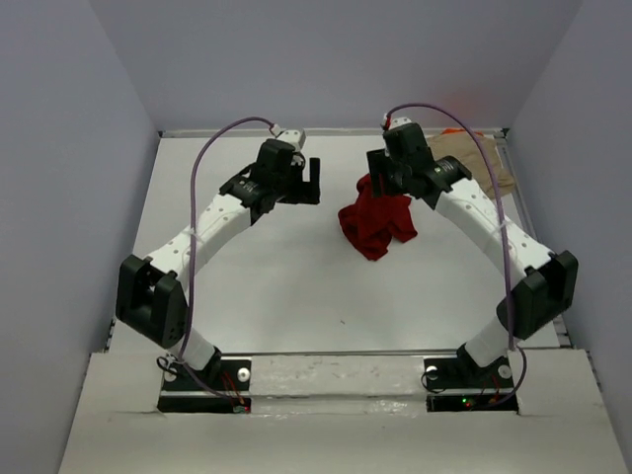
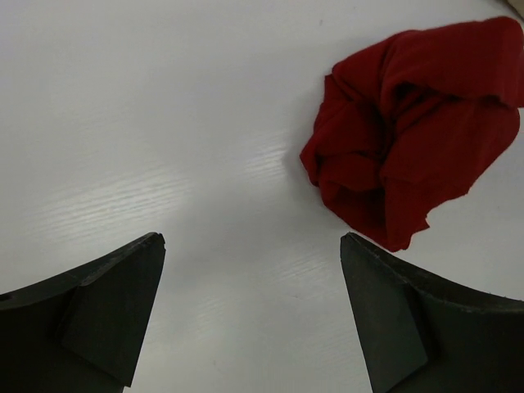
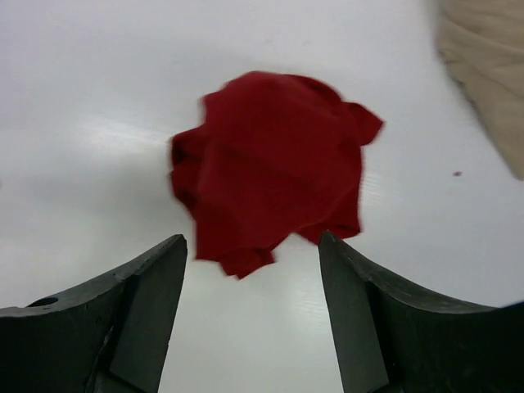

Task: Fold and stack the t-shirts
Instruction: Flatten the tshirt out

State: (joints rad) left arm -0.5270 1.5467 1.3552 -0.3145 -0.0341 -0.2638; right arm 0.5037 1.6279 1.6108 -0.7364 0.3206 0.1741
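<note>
Toward two o'clock from the middle of the white table (image 1: 286,296), seen from above, the large dark red cotton t-shirt (image 1: 375,225) lies in a crumpled heap. Farther out along the same bearing, in the far right corner, lies the plain tan cloth t-shirt (image 1: 489,163), with a sliver of bright orange fabric (image 1: 456,131) showing at its eleven o'clock edge.

The red shirt looks light, limp and non-fragile. It will likely sag and drag, and a pinch in the middle of the heap would only lift a bunch. Better holds would be a hem corner or a shoulder seam, one for each arm, but neither can be picked out in the folds.

The left gripper (image 2: 252,241) hovers with its fingers wide apart, at nine o'clock of the heap. The right gripper (image 3: 252,240) hangs over the heap, fingers apart, holding nothing.

Count: one red shirt, one tan shirt, one orange scrap, two grippers.
</note>
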